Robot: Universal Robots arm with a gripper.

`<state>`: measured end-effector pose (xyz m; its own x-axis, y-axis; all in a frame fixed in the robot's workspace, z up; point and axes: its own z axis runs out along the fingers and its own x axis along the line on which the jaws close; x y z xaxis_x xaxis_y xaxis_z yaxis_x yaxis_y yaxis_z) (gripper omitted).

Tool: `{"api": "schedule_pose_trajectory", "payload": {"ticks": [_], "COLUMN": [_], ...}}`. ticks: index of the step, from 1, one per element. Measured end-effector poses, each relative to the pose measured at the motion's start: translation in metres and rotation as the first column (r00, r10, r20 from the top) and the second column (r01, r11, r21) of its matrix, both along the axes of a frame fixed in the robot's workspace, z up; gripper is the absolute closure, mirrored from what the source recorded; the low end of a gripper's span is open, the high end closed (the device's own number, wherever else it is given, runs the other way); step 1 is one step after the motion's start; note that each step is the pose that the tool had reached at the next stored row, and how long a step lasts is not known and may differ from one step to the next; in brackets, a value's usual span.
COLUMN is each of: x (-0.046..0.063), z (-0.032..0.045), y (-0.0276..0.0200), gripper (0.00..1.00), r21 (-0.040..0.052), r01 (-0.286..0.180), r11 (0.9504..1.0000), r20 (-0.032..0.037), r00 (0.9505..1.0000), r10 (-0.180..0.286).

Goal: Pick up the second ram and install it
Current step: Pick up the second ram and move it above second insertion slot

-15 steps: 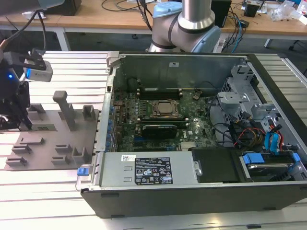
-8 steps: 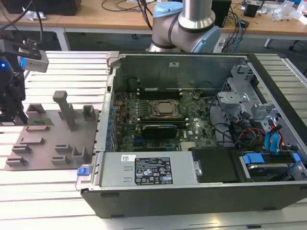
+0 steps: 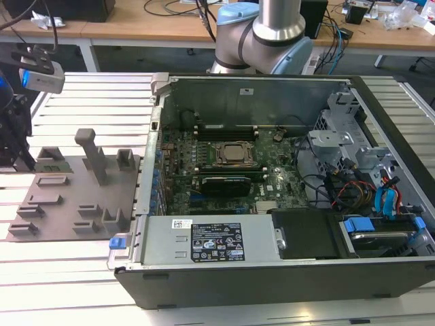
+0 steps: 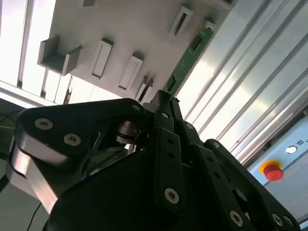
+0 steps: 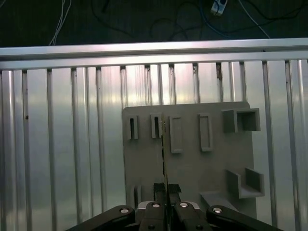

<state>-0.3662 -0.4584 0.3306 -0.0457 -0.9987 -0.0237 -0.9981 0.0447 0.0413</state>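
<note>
Gripper (image 5: 166,188) is clamped on one end of the second ram (image 5: 164,154), which is held edge-on and extends over the grey fixture plate (image 5: 202,173). The plate lies on the slatted table (image 3: 88,102) at the exterior view's left. It is right beside the open computer case (image 3: 272,282) at the exterior view's right.

Second ram (image 4: 191,54) — end lost in the gripper (image 5: 166,188)
Fingertips (image 4: 163,113) cover that end; edge-on in the first wrist view, its chips cannot be told.
</note>
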Motion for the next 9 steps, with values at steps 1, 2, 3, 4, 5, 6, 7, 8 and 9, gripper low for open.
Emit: {"api": "schedule_pose_trajectory", "payload": {"ticks": [1, 2, 3, 4, 5, 6, 7, 8, 9], "x": [0.000, 0.000, 0.000, 0.000, 0.000, 0.000, 0.000, 0.000, 0.000], "z": [0.0012, 0.0035, 0.0048, 0.0066, 0.0086, 0.0101, 0.0128, 0.0136, 0.0142], "y": [0.0000, 0.0000, 0.0000, 0.0000, 0.0000, 0.0000, 0.0000, 0.0000, 0.0000], "gripper": [0.87, 0.87, 0.87, 0.87, 0.87, 0.87, 0.87, 0.87, 0.87], "r21": [0.0000, -0.0001, 0.0000, 0.0000, 0.0000, 0.0000, 0.0000, 0.0005, 0.0019], "r01": [0.000, 0.000, 0.000, 0.000, 0.000, 0.000, 0.000, 0.000, 0.000], "r11": [1.0000, 1.0000, 1.0000, 1.0000, 1.0000, 1.0000, 1.0000, 1.0000, 1.0000], "r20": [-0.0001, -0.0001, -0.0001, -0.0001, -0.0001, -0.0001, -0.0001, -0.0001, 0.0001], "r00": [1.0000, 1.0000, 1.0000, 1.0000, 1.0000, 1.0000, 1.0000, 1.0000, 1.0000], "r10": [0.000, 0.000, 0.000, 0.000, 0.000, 0.000, 0.000, 0.000, 0.000]}}
